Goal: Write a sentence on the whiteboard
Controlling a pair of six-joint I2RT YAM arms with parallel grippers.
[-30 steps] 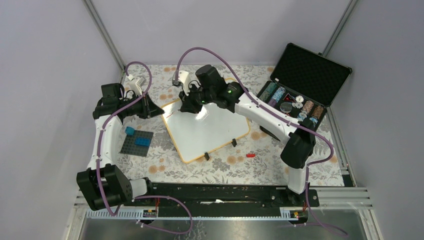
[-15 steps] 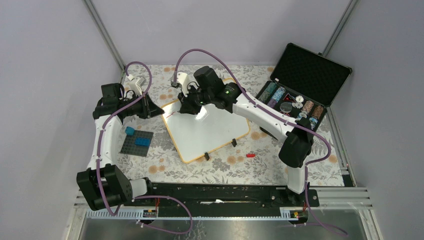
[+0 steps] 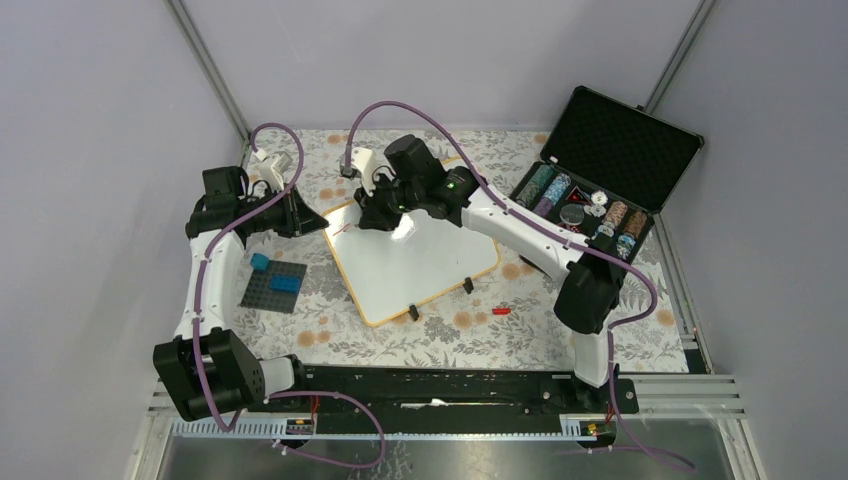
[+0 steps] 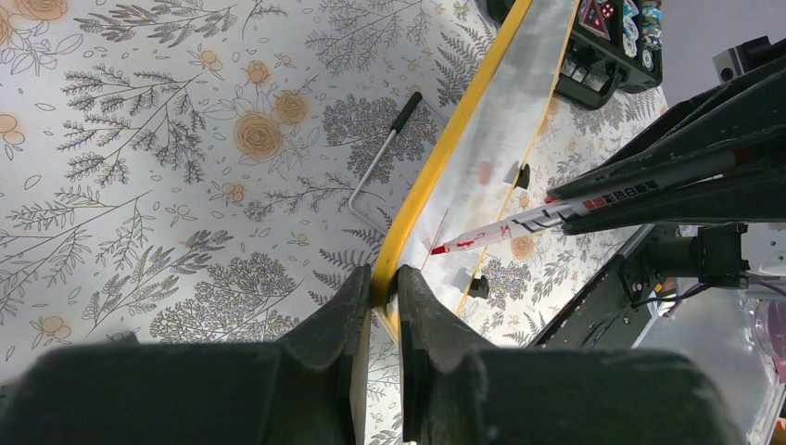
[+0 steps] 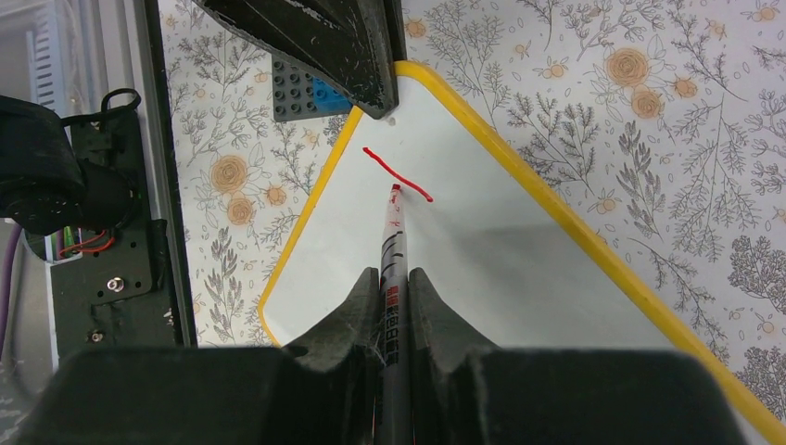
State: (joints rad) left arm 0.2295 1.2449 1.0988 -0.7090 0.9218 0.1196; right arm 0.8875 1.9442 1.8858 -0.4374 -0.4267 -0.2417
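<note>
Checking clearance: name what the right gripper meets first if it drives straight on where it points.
The whiteboard: the marker in the right gripper has its tip at the surface, seemingly touching, beside the red stroke. Beyond, the left gripper clamps the corner.

Open over the near half of the whiteboard [image 3: 425,270]; blocked left by brick plate [image 3: 262,294], right by open case [image 3: 622,148], far corner by left fingers [image 4: 345,320].

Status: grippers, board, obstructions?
Left gripper shut on corner of yellow-rimmed glossy white whiteboard. Right gripper shut on red marker, tip at board. One short red stroke. Nothing blocking.
</note>
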